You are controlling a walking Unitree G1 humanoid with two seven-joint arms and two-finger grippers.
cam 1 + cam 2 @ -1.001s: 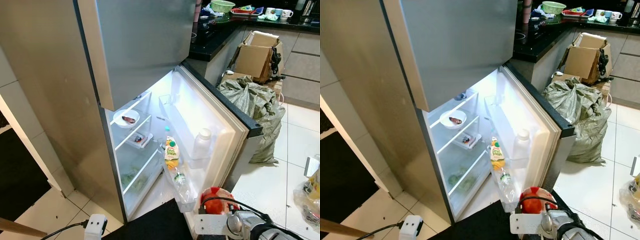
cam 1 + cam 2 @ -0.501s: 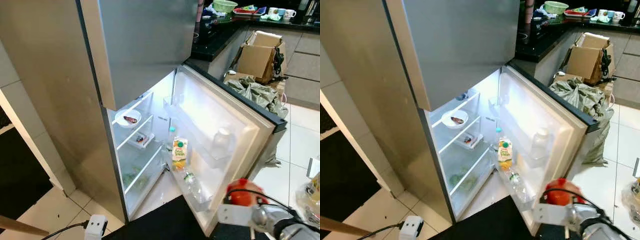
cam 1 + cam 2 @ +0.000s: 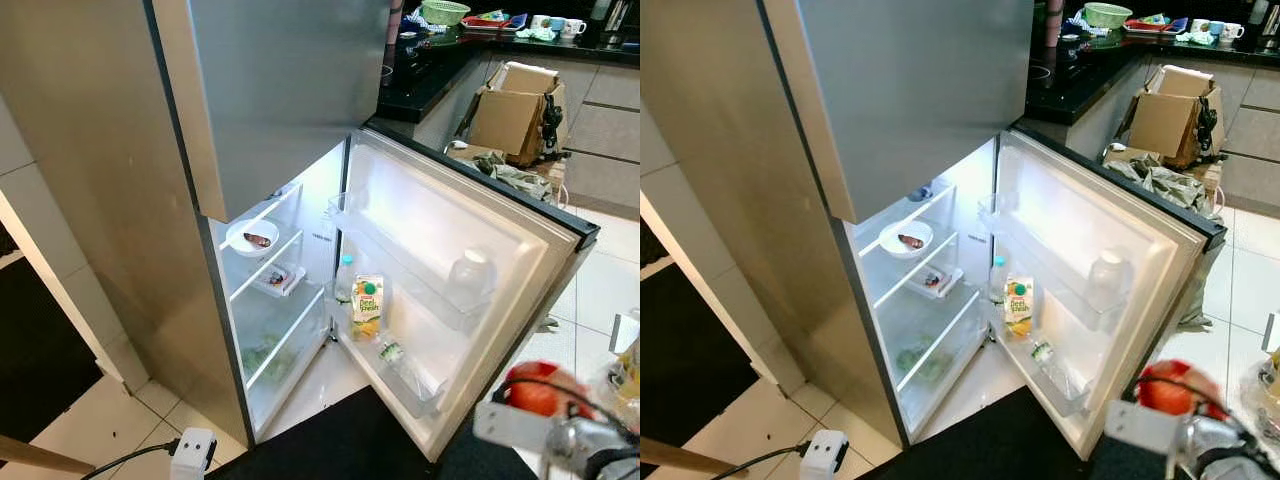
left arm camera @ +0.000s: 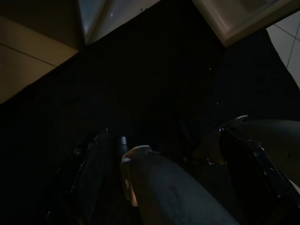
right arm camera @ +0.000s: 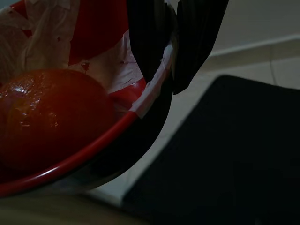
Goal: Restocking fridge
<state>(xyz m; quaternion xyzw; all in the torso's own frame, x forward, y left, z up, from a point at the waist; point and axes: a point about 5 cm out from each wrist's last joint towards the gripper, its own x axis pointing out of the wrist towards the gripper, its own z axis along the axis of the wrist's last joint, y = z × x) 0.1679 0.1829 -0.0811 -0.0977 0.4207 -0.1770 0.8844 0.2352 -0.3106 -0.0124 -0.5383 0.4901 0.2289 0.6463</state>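
Observation:
The fridge's lower door (image 3: 470,240) stands wide open, with the lit shelves (image 3: 265,290) on its left. Its door bins hold an orange juice carton (image 3: 367,308), a lying bottle (image 3: 395,355) and a white jar (image 3: 468,275). A white plate (image 3: 252,237) with food sits on an inner shelf. At the lower right, my right gripper (image 5: 171,63) is shut on the rim of a red bowl (image 3: 540,388), which holds a tomato (image 5: 51,117). The bowl hangs past the door's outer edge. My left gripper (image 4: 171,173) hangs open over the dark mat.
A black mat (image 3: 330,445) lies before the fridge. A white part of my left arm shows at the lower left. Behind the door are a grey-green sack (image 3: 510,172), a cardboard box (image 3: 520,105) and a black counter (image 3: 430,75).
The lower fridge door has swung much wider open. My right arm with the red bowl has moved to the right along with the door's edge.

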